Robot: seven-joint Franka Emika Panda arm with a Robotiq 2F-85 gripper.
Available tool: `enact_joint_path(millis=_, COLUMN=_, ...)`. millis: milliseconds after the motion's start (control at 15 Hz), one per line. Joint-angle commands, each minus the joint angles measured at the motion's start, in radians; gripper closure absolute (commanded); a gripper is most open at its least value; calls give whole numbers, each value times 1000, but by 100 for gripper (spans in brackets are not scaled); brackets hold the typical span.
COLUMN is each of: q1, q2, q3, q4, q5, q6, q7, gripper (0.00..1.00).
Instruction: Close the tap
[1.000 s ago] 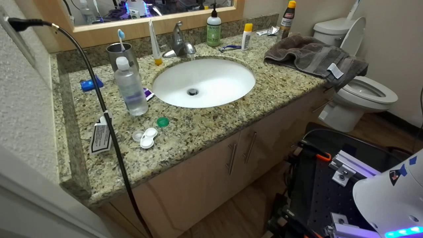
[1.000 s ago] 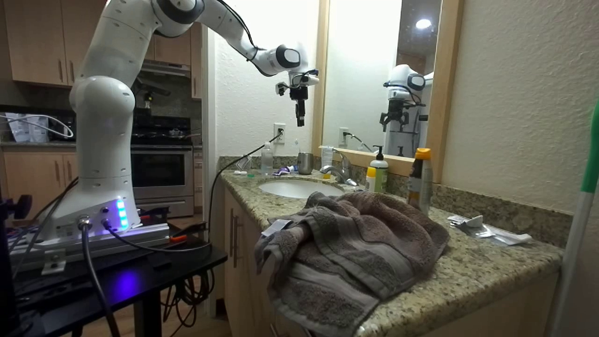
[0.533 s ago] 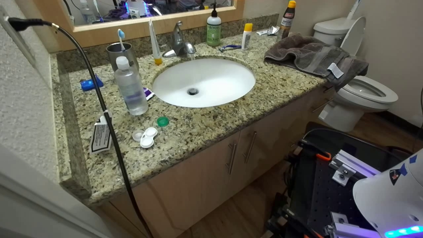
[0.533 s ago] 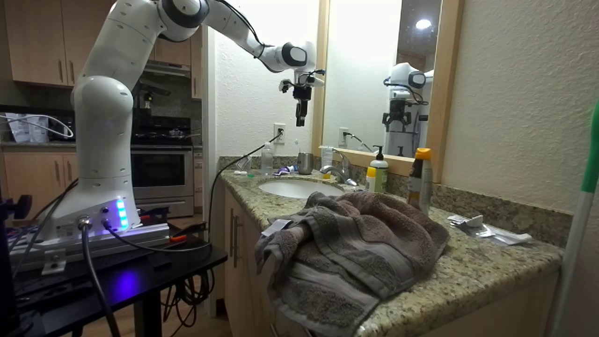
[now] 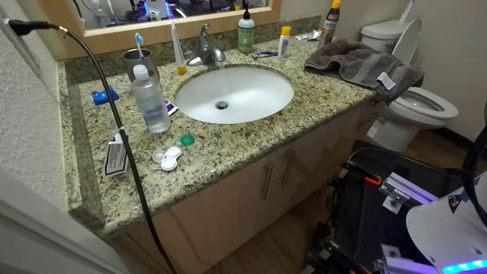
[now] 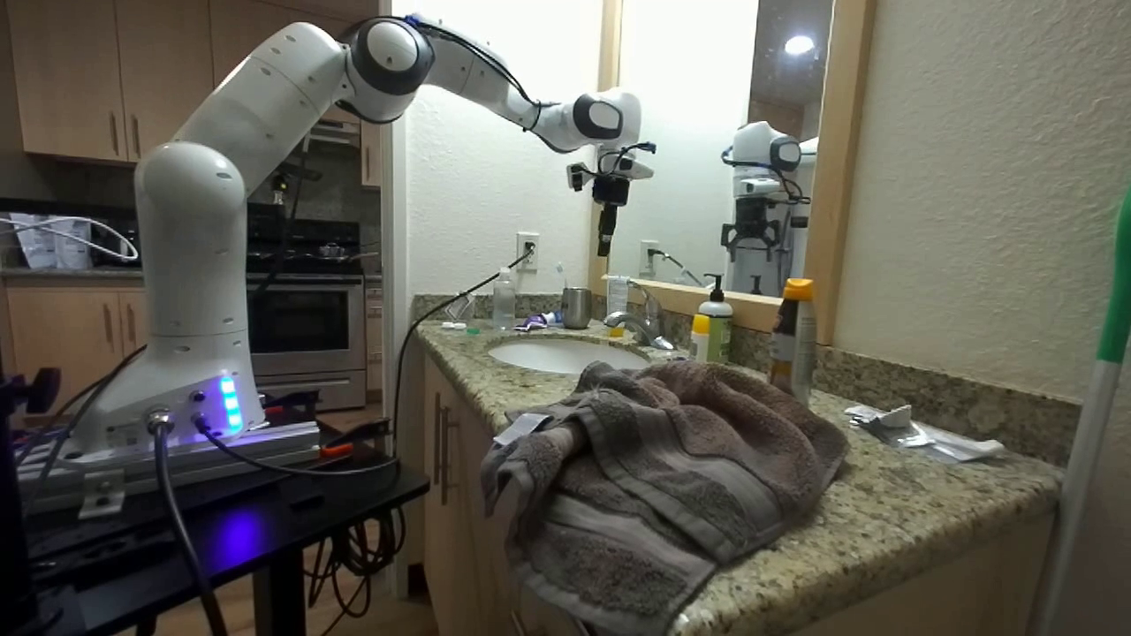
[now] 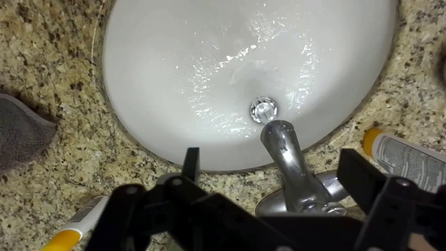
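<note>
The tap [image 5: 207, 53] is silver-grey metal, with a short curved spout over the sink and a raised lever handle. It shows in both exterior views [image 6: 645, 331]. A thin stream of water runs from the spout. In the wrist view the tap [image 7: 287, 157] lies below and between my fingers; my gripper hides its rear part and most of the handle. My gripper [image 7: 271, 167] is open and empty. In an exterior view my gripper [image 6: 606, 246] hangs pointing down, well above the tap and apart from it, beside the mirror.
The white oval sink [image 5: 258, 99] is wet. A toothpaste tube [image 5: 179, 49] stands close by the tap. A green soap bottle [image 5: 246, 36], a yellow-capped bottle [image 5: 283, 43], a metal cup [image 5: 133, 62], a clear bottle [image 5: 152, 102] and a towel [image 5: 354, 61] are on the counter.
My arm has reached farther out over the counter, and my gripper has moved toward the mirror and slightly down. The arm's black cable now shows at the right edge of an exterior view.
</note>
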Motion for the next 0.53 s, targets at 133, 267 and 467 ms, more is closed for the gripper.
enact_joint_path(millis=133, q1=-52, q2=74, q3=45, q4=61, q5=32, q6=-76, q7=-232, gripper=0)
enact_joint_path(millis=267, q1=-76, q2=141, q3=43, q4=137, q5=16, q6=-102, q7=-322, gripper=0)
enact_joint_path(millis=467, q1=-93, q2=213, q3=34, q4=220, q5=18, q6=-82, q7=-307, gripper=0)
